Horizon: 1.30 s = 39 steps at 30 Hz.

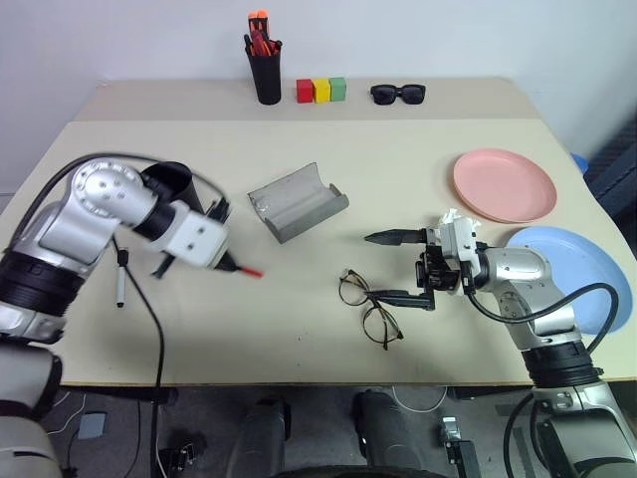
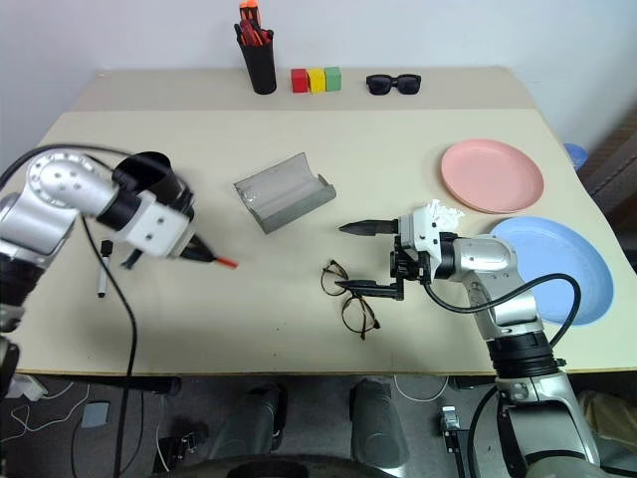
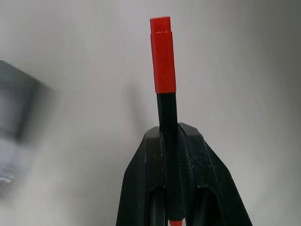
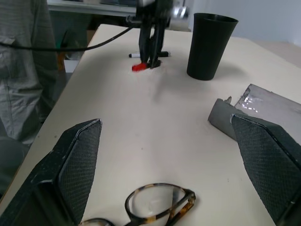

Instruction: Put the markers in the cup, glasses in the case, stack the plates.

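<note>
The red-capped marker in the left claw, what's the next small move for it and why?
Probably carry it over the mouth of the cup and let go. The left claw is shut on the red-capped marker, already lifted off the table, and the cup stands upright just behind that arm. The other marker lies on the table for later.

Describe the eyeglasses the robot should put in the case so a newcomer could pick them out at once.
Start at the beige table and look near its front edge, just beside the right gripper with its open black fingers. There lie the thin wire-framed eyeglasses with round clear lenses, folded. Unlike the chunky black sunglasses at the far edge beside the coloured blocks, their lenses are see-through and the rims slim.
</note>
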{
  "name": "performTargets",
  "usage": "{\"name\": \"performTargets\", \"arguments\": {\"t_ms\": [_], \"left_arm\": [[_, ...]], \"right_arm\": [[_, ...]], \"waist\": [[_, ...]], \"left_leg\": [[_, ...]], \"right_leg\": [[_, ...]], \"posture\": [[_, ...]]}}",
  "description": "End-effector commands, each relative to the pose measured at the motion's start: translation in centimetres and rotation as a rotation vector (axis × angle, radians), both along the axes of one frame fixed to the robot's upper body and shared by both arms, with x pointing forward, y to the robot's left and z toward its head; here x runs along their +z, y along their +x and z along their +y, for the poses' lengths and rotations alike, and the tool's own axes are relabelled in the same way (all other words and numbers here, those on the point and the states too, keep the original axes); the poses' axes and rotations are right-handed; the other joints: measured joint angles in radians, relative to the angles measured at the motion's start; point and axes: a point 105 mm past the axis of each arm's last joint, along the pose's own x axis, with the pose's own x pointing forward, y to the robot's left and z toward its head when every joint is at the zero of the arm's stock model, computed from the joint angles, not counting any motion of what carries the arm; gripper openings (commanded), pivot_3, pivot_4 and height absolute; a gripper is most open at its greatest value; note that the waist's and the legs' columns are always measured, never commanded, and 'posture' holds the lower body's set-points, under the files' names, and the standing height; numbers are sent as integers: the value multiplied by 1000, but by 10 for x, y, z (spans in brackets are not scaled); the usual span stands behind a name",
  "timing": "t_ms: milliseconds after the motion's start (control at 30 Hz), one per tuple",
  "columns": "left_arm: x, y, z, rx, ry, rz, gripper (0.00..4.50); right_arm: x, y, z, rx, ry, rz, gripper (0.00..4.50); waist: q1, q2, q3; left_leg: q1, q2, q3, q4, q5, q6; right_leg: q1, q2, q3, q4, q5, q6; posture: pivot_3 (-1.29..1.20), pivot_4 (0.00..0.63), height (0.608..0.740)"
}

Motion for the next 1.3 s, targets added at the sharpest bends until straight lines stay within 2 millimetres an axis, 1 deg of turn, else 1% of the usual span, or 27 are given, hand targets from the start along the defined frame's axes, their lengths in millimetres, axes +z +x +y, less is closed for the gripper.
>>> {"name": "performTargets", "arguments": {"t_ms": [33, 100, 167, 233, 400, 467, 533, 633, 700, 800, 933, 1033, 1167, 1300], "left_arm": [[62, 14, -28, 110, -295, -73, 41], [86, 22, -39, 175, -444, -78, 41], [104, 28, -42, 227, -567, -114, 41], [117, 35, -42, 297, -672, -154, 41], [134, 46, -31, 475, -875, -265, 41], [140, 46, -27, 527, -952, -316, 41], [142, 46, -19, 599, -1013, -360, 41], [150, 44, 5, 755, -1152, -458, 41], [154, 41, 21, 848, -1224, -534, 41], [159, 35, 38, 929, -1288, -645, 41], [159, 27, 59, 1059, -1338, -760, 41], [152, 19, 75, 1164, -1351, -807, 41], [130, 9, 88, 1307, -1353, -806, 41], [108, 5, 90, 1408, -1376, -743, 41]], "right_arm": [[16, 6, -8, -68, 71, -19, 4500], [24, 10, -13, -110, 110, -17, 4500], [33, 14, -17, -144, 156, -25, 4500], [42, 17, -19, -173, 200, -43, 4500], [57, 21, -16, -190, 281, -85, 4500], [60, 20, -13, -179, 298, -94, 4500], [63, 19, -11, -165, 315, -107, 4500], [65, 16, -4, -121, 324, -143, 4500], [62, 14, 1, -87, 309, -158, 4500], [57, 13, 5, -55, 288, -159, 4500], [53, 15, 9, -22, 269, -155, 4500], [50, 17, 12, 0, 263, -147, 4500], [46, 19, 15, 25, 245, -144, 4500], [44, 21, 20, 50, 242, -135, 4500]], "waist": [[-2, 0, 0], [-8, 0, 0], [-19, 0, 0], [-26, 0, 0], [-33, 0, 0], [-31, 0, 0], [-29, 0, 0], [-25, 0, 0], [-25, 0, 0], [-22, 0, 0], [-11, 0, 0], [-8, 0, 0], [-8, 0, 0], [-7, 0, 0]], "left_leg": [[0, 0, 0, 0, 0, 0], [0, 0, 0, 0, 0, 0], [0, 0, 0, -1, 0, 0], [1, 0, 0, -2, 0, 0], [1, 0, 0, -2, 0, 0], [1, 0, 0, -2, 0, -1], [1, 0, 0, -2, 0, -1], [1, 0, 0, -2, 0, -1], [1, 0, 0, -2, 1, -1], [1, 0, -1, -2, 1, -1], [1, 0, 0, -2, 1, -3], [1, 0, 0, -2, 2, -3], [1, 0, 0, -2, 2, -3], [1, 0, -1, -2, 2, -4]], "right_leg": [[0, 0, 0, 0, 0, 0], [0, 0, 0, 0, 0, 0], [-1, 0, 0, 0, 0, 1], [-1, 0, 0, 0, -1, 1], [-1, 0, 0, 1, -1, 1], [-1, 0, 0, 1, -1, 1], [-1, 0, 0, 0, 0, 1], [-1, 0, 0, 0, 0, 1], [-1, 0, 0, 0, 0, 1], [-1, 0, 0, 0, 0, 1], [-1, 0, 0, 0, 0, 0], [-1, 0, 0, 0, 0, 0], [-1, 0, 0, 0, 0, 0], [-1, 0, 0, 0, 0, 0]], "posture": [[0, 150, 740], [0, 150, 740], [0, 150, 740], [0, 150, 740], [0, 150, 740], [0, 150, 740], [0, 150, 740], [0, 150, 740], [0, 150, 740], [0, 150, 740], [0, 150, 740], [0, 150, 740], [0, 150, 740], [0, 150, 740]]}}
